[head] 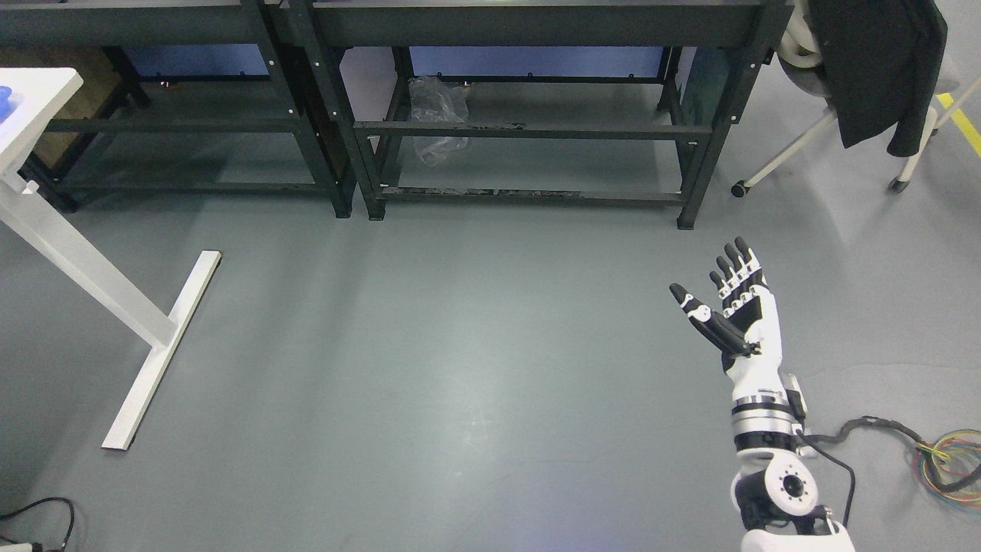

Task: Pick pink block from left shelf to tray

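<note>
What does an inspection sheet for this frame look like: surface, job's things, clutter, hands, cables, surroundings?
Surface: grey floor, bare in the middle; corner of a white table at upper left.
Job's things: no pink block and no tray seen; a blue thing on the table edge, cut off.
Clutter: clear plastic bag in the dark metal racks.
Hands: right hand open, fingers spread, holding nothing, over the floor; left hand nothing seen.
Cables: black cable and coloured wires at lower right; black cord at lower left.
Surroundings: chair with a dark jacket at upper right.
</note>
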Robot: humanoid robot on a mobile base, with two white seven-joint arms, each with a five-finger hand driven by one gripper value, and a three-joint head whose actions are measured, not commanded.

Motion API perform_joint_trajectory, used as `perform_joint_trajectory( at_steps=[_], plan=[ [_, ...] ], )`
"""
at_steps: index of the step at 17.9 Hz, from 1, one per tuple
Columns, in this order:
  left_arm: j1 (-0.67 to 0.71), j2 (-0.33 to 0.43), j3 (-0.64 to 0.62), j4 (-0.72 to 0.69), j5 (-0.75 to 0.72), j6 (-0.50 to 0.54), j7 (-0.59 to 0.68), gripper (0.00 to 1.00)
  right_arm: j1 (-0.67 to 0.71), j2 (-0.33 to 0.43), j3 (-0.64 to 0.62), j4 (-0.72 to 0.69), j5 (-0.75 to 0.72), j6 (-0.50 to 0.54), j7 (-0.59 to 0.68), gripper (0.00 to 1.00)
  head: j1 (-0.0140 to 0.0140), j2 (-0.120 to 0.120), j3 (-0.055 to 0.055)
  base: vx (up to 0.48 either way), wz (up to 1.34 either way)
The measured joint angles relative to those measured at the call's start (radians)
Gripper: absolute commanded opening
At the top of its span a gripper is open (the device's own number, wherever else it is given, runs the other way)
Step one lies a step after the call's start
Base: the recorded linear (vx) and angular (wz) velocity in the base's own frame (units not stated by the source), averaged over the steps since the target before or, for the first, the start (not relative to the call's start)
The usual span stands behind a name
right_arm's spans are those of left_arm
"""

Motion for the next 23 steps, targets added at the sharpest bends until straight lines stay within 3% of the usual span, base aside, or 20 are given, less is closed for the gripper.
perform_joint_trajectory(
  at_steps=[13,16,23],
  plan=[
    [0.000,0.000,0.000,0.000,0.000,0.000,0.000,1.00,0.005,0.000,-0.015,0.012,-0.001,0.000,0.005,0.99,0.0000,0.000,0.000,0.010,0.00],
    [0.000,0.000,0.000,0.000,0.000,0.000,0.000,1.00,0.003,0.000,-0.017,0.012,0.064,0.002,0.011,0.99,0.0000,0.000,0.000,0.097,0.01],
    [0.000,0.000,0.000,0.000,0.000,0.000,0.000,1.00,-0.028,0.000,-0.018,-0.008,0.252,-0.017,-0.170,0.99,0.0000,0.000,0.000,0.206,-0.04]
  ],
)
